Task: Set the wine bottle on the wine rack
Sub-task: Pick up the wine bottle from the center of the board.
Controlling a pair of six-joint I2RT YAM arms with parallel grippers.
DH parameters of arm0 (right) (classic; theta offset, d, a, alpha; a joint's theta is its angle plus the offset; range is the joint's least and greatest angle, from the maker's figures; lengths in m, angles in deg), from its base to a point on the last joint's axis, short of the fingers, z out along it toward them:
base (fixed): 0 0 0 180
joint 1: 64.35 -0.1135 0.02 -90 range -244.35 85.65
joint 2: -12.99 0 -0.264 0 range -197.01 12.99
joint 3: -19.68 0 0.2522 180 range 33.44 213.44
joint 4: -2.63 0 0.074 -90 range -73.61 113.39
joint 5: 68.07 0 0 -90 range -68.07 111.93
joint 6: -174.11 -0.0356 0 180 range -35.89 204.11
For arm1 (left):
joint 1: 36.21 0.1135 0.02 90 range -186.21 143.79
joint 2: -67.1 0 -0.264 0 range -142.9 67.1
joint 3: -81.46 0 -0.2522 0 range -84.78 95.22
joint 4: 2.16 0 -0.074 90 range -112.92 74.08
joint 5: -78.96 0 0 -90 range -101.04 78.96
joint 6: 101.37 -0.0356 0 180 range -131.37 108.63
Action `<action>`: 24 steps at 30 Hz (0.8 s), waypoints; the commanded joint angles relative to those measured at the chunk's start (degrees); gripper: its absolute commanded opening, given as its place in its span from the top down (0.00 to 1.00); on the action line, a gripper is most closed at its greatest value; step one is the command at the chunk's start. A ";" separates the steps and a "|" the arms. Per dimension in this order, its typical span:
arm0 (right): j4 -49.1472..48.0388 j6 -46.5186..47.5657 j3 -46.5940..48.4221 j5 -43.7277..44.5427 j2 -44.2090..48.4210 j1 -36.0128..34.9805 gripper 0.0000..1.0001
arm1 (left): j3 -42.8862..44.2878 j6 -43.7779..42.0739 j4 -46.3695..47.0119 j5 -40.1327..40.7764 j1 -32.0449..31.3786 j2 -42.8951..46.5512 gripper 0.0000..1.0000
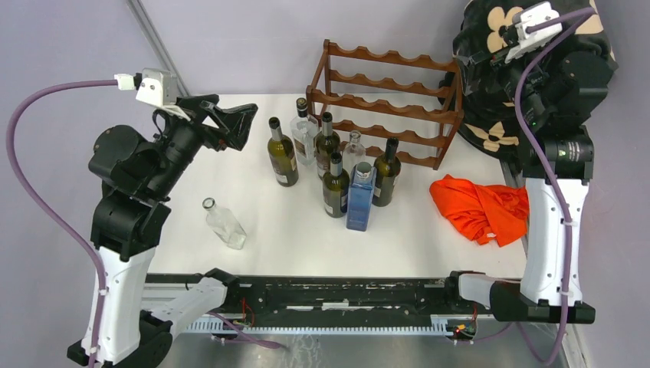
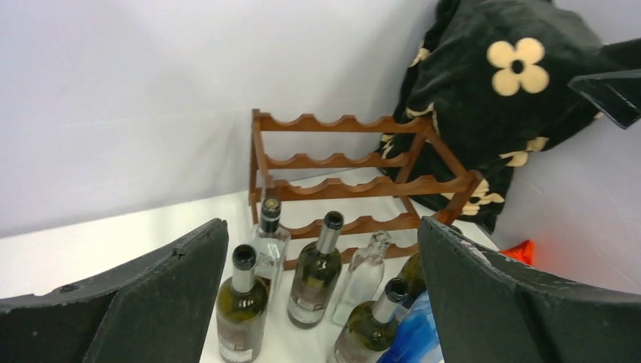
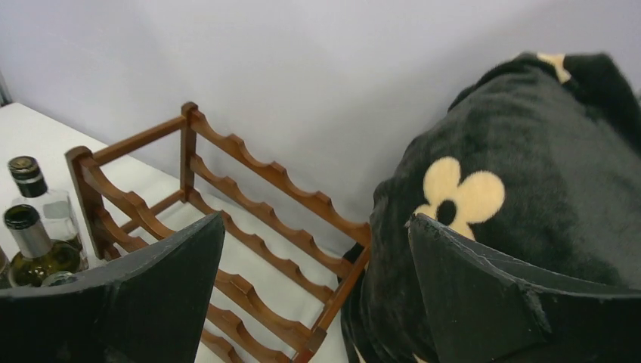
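Jaws on your left gripper [image 1: 230, 123] and right gripper [image 3: 314, 227] gape wide, empty. Nearest wine bottle [image 1: 282, 157] stands ahead-below the left jaws, wine rack [image 1: 387, 84] beyond. Reaching step, I judge: next, reach the right gripper in toward the bottles.

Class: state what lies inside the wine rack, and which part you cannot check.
The rack holds no bottle on its upper tiers. The standing bottles hide part of its lowest tier, so that stretch cannot be checked.

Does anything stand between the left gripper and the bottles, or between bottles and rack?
Nothing visible blocks the open left gripper from the nearest dark bottle. The empty rack sits just behind; only rear bottles stand between front ones and it.
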State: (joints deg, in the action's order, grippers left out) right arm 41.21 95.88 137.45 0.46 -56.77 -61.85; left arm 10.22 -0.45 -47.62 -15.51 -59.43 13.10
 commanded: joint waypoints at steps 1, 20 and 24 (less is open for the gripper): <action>2.22 -1.15 0.99 5.29 -2.42 0.66 0.02 | -2.83 4.01 -0.26 1.05 4.77 0.32 0.00; -2.30 5.88 -21.86 -13.31 3.81 2.58 0.02 | -12.87 16.25 -0.45 -0.55 20.50 2.69 0.00; -2.22 8.46 -26.02 -16.30 6.21 2.68 0.02 | -14.15 17.77 -0.01 -1.46 21.34 3.87 0.00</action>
State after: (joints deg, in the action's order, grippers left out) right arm 41.76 101.01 113.89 -9.62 -54.17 -59.51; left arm -3.29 12.86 -50.07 -15.60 -39.02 15.03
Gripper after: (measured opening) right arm 0.982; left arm 0.996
